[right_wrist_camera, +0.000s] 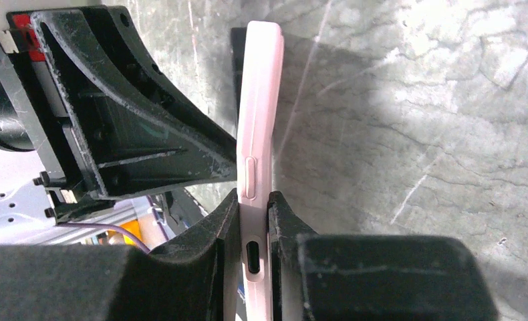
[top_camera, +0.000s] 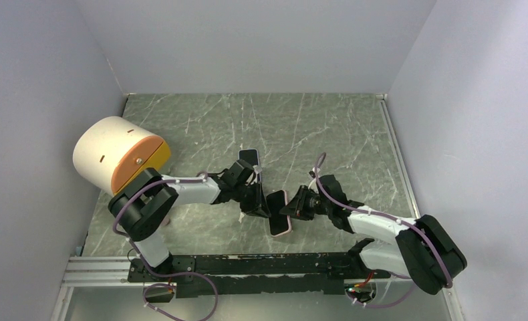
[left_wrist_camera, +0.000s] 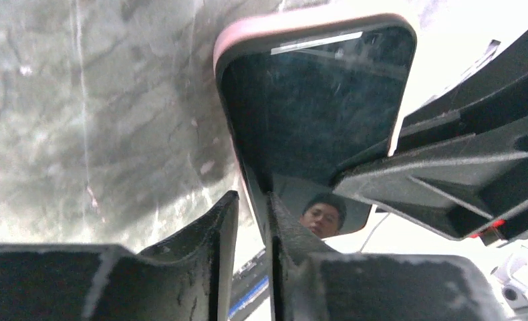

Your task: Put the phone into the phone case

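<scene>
The pink phone case (top_camera: 282, 226) hangs off the table between my two grippers, with the phone (top_camera: 277, 200) in it. The phone's dark glossy screen (left_wrist_camera: 315, 100) fills the pink rim (left_wrist_camera: 248, 30). My right gripper (right_wrist_camera: 253, 200) is shut on the case's (right_wrist_camera: 258, 100) long side, one finger on each flat side by the button. My left gripper (left_wrist_camera: 253, 200) straddles the opposite edge. Its jaws are a little apart, with a sliver of light between one finger and the case. One of the left fingers (right_wrist_camera: 148, 134) touches the case's side in the right wrist view.
A black flat slab (top_camera: 249, 158) lies on the marble table (top_camera: 315, 127) just behind the left gripper (top_camera: 265, 204). A white cylinder with an orange face (top_camera: 117, 160) stands at the left. Walls close in the table on three sides, and a metal rail (top_camera: 248, 264) runs along the front.
</scene>
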